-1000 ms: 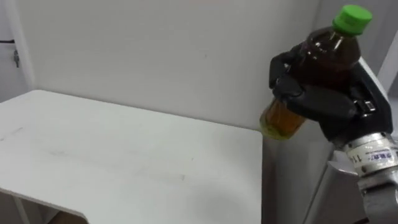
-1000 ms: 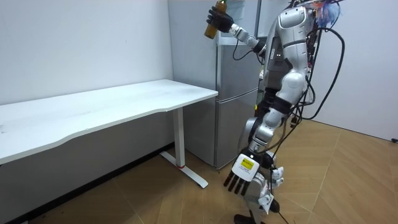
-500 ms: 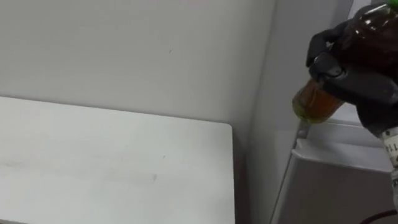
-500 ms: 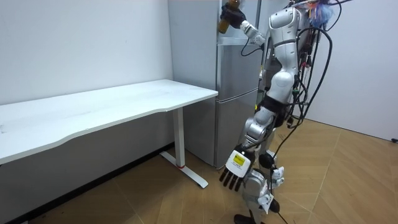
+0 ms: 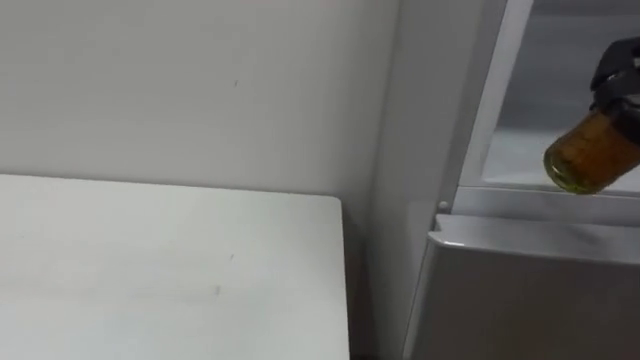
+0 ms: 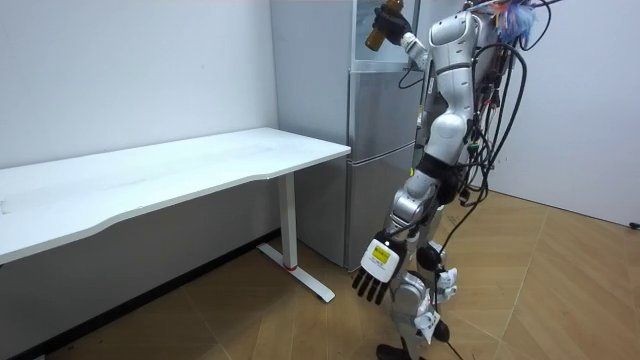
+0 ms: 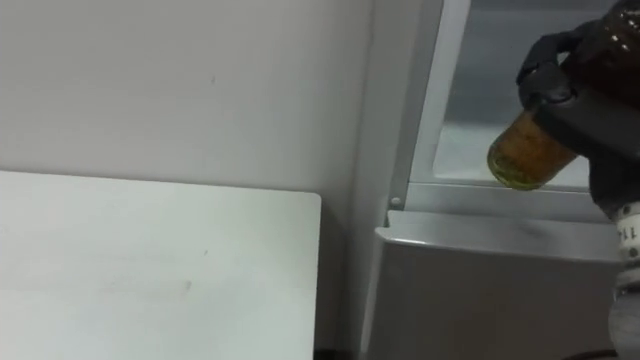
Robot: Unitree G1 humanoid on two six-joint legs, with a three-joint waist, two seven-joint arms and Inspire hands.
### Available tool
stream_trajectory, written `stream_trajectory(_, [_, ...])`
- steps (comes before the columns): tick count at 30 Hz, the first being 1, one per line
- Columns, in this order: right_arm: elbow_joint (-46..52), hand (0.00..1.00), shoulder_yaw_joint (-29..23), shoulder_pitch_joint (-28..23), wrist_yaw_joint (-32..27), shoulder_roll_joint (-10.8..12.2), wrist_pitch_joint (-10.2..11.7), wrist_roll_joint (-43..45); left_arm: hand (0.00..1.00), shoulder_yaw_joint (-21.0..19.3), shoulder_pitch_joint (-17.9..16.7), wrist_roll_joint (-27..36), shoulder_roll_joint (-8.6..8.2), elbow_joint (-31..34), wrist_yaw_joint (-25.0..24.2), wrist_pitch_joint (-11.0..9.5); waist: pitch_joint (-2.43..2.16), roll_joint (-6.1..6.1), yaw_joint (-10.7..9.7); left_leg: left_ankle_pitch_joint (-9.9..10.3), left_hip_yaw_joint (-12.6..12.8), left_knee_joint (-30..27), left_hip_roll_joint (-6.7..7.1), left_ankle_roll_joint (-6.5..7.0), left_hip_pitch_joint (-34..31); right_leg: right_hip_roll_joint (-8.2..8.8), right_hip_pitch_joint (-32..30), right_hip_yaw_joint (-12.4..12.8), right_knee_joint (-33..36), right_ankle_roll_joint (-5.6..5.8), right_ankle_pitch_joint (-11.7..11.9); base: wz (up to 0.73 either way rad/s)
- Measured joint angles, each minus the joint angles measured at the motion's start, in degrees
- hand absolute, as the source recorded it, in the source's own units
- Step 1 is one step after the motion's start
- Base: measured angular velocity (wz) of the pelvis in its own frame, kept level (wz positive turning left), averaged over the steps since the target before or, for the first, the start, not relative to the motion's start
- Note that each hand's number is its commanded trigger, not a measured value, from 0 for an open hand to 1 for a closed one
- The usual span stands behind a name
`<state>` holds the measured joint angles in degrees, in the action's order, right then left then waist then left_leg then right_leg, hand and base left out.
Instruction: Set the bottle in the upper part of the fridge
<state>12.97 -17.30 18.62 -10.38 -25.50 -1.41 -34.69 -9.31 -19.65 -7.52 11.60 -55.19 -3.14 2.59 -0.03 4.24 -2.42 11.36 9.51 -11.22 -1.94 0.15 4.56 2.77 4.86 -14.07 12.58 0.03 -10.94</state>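
Right hand (image 7: 585, 108), curled round the bottle (image 7: 523, 152), has swung right from the table (image 7: 150, 260) to the open upper bay of the fridge (image 7: 480, 295); insertion likely comes next; left hand (image 6: 372, 285) hangs slack.

Bottle (image 7: 520, 155) top cut off by pic edge, mid hidden by right hand (image 7: 588, 112).

One bottle (image 7: 525, 152) (amber liquid), one fridge (image 7: 480, 290), one table (image 7: 150, 260)

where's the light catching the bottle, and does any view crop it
Right eye view: the bottle glows amber at its base, lit through, against the dark right hand curled round it. Left eye view: the frame's right edge crops the bottle. Room view: the table shades the wall beneath it.
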Motion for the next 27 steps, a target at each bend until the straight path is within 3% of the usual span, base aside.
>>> stream_trajectory(6, [-4.2,1.0,0.2,0.0,-1.8,-3.7,0.0,-1.2,0.0,0.0,0.1,0.0,0.02,0.3,0.2,-0.4,0.01,0.13,0.3,0.1,0.0,0.1,-0.14,-0.12,0.1,-0.16,-0.2,-0.2,0.0,-0.16,0.1,-0.05])
stream_trajectory(14, [-8.2,1.0,0.2,0.8,-2.8,-4.5,-1.3,-3.2,0.0,0.0,-0.1,0.0,0.03,1.3,0.2,-0.1,-0.18,0.91,1.3,0.1,-0.2,-0.3,-0.01,-0.24,-0.8,-0.33,-1.0,-0.6,0.1,-0.23,0.1,0.01])
stream_trajectory(17, [-11.6,1.0,0.3,3.0,-4.0,-4.7,-1.3,-3.1,0.0,0.0,0.0,0.0,0.03,1.3,0.3,-0.1,-0.02,1.31,1.5,0.1,-0.3,-0.4,-0.03,-0.24,-0.9,-0.28,-1.0,-0.7,0.1,-0.23,0.2,0.02])
stream_trajectory(21, [-17.1,1.0,2.2,5.7,-5.7,-8.1,-1.2,-3.3,0.0,0.0,0.0,0.1,0.22,1.3,1.4,-0.1,-0.01,1.76,2.1,0.1,-0.1,-0.4,-0.3,-0.24,-0.9,-0.24,-0.9,-0.8,0.1,-0.25,0.2,0.0])
stream_trajectory(27, [-22.3,1.0,2.6,9.7,-6.6,-8.7,-1.2,-3.3,0.0,-0.1,-0.1,0.0,0.63,1.3,1.3,0.0,-0.02,1.74,2.6,0.1,-0.2,-0.4,-0.3,-0.24,-0.9,-0.26,-0.8,-0.8,0.1,-0.3,0.2,0.0])
